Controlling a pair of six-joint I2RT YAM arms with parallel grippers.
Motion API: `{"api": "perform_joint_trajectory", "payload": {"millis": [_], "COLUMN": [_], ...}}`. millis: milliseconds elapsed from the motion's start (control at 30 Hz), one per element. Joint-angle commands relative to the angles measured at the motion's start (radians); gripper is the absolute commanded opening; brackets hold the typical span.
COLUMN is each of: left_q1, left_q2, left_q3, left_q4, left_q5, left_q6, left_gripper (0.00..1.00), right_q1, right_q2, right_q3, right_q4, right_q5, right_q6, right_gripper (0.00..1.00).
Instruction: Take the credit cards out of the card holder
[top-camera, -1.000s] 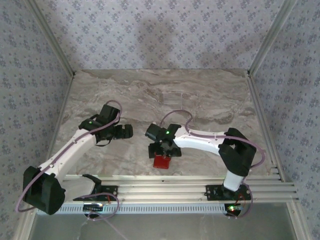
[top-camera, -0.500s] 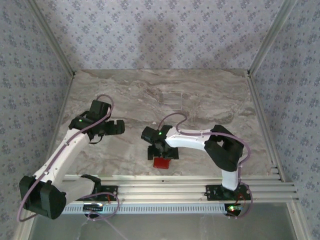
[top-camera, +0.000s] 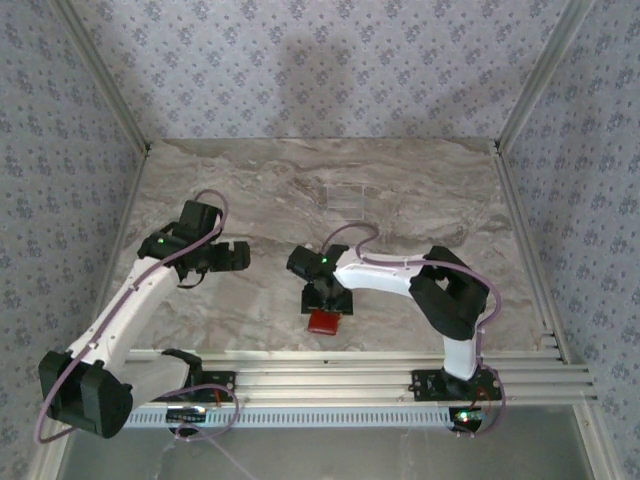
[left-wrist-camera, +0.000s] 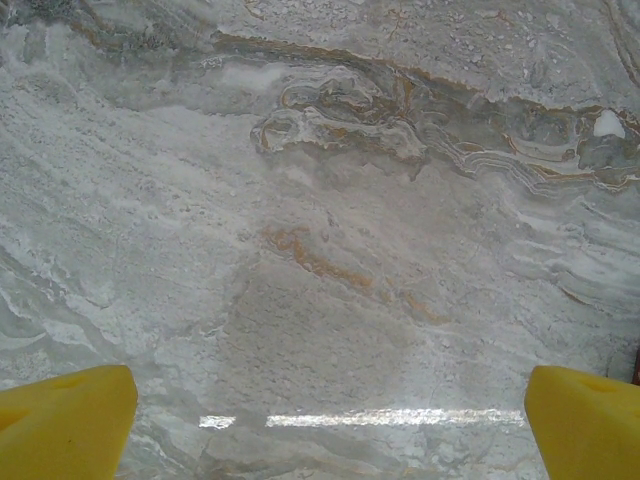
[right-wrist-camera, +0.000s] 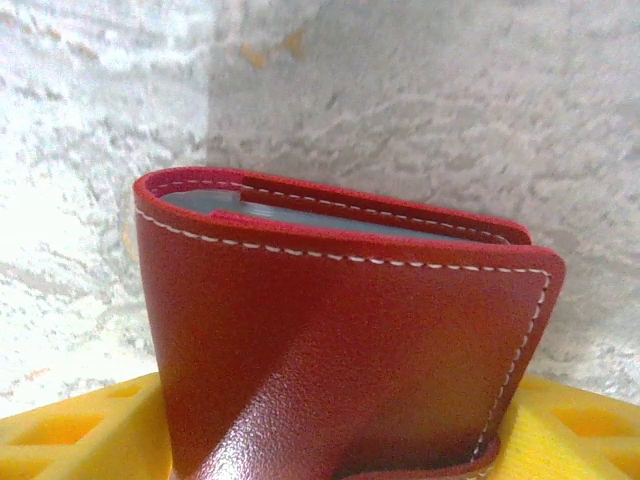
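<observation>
Top view: left gripper (top-camera: 238, 257) hovers over the marble table (top-camera: 420, 190), right gripper (top-camera: 326, 300) down at the red card holder (top-camera: 323, 322) near the front rail (top-camera: 350, 360). Left wrist: its jaws gape wide. Right wrist: the holder stands folded between yellow pads (right-wrist-camera: 60, 440); whether they clamp it, I cannot tell

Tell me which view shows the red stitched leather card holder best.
Right wrist: the red stitched leather card holder sits close up, folded, grey pocket edge visible. Top external gives a small red patch at the right tool.
</observation>
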Motion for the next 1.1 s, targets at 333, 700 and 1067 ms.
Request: {"api": "perform_joint_trajectory", "payload": {"millis": [333,700,1067], "left_q1": [0.005,0.0,-0.033], "left_q2": [0.029,0.081,0.135], "left_q3": [-0.042,-0.124,-0.124], "left_q4": [0.079,0.243,0.306], "left_q5": [0.041,0.106,0.175], "left_q6": [-0.088,-0.249,-0.297], "left_gripper": [0.99,0.98,0.98], "right_q1": [-0.158,-0.222,-0.247], "right_q2": [0.118,0.298,0.216], "right_q3": [0.215,0.449,0.405], "right_q4": [-0.064,-0.165,-0.058], "right_q5": [0.027,0.009,-0.027], "right_q6": [-0.217,-0.347,-0.448], "right_gripper": [0.73,0.74,0.97]}}
